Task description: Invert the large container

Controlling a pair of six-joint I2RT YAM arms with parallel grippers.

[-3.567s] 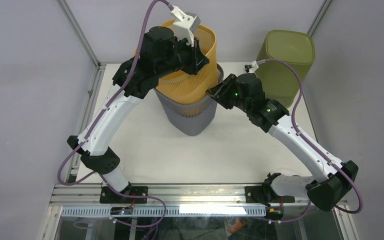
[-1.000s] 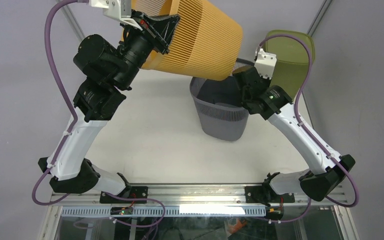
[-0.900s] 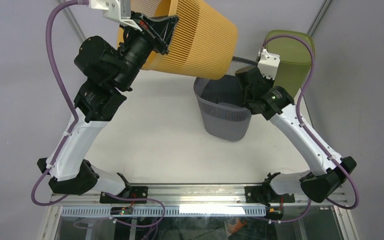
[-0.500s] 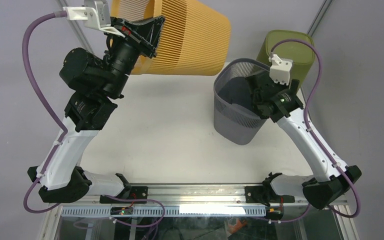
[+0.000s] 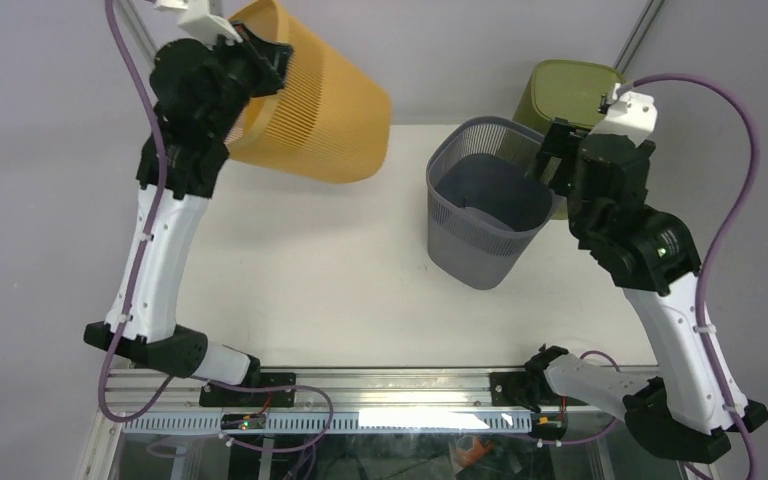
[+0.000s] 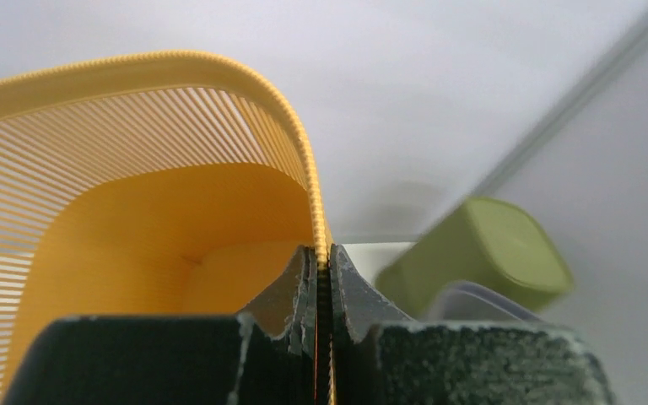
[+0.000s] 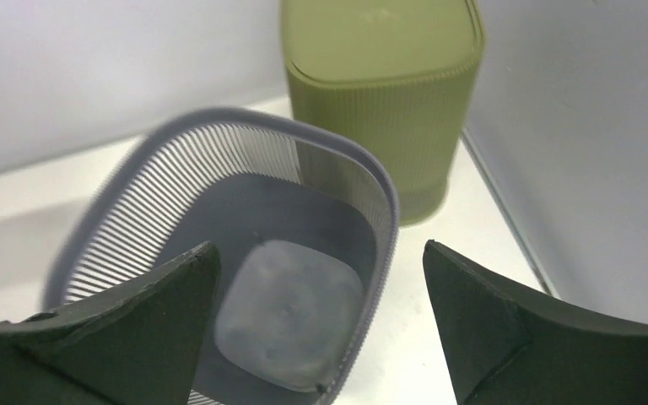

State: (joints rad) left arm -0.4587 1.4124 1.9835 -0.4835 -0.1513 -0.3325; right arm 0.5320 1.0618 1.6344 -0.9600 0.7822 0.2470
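- The orange basket [image 5: 305,110] hangs tilted at the far left of the worktop [image 5: 310,280], mouth up toward the back corner and base slanting down toward the middle.
- The left fingers [image 6: 294,291] are pinched shut on its ribbed rim.
- The grey basket [image 5: 480,205] stands upright, right of centre.
- The right fingers [image 7: 135,316] are spread wide just above its right rim, holding nothing.
- An olive bin [image 5: 572,95] sits upright just behind the grey one.
- The worktop is plain white, with pale grey walls [image 5: 40,160] around it and a metal rail [image 5: 390,385] along the near edge.
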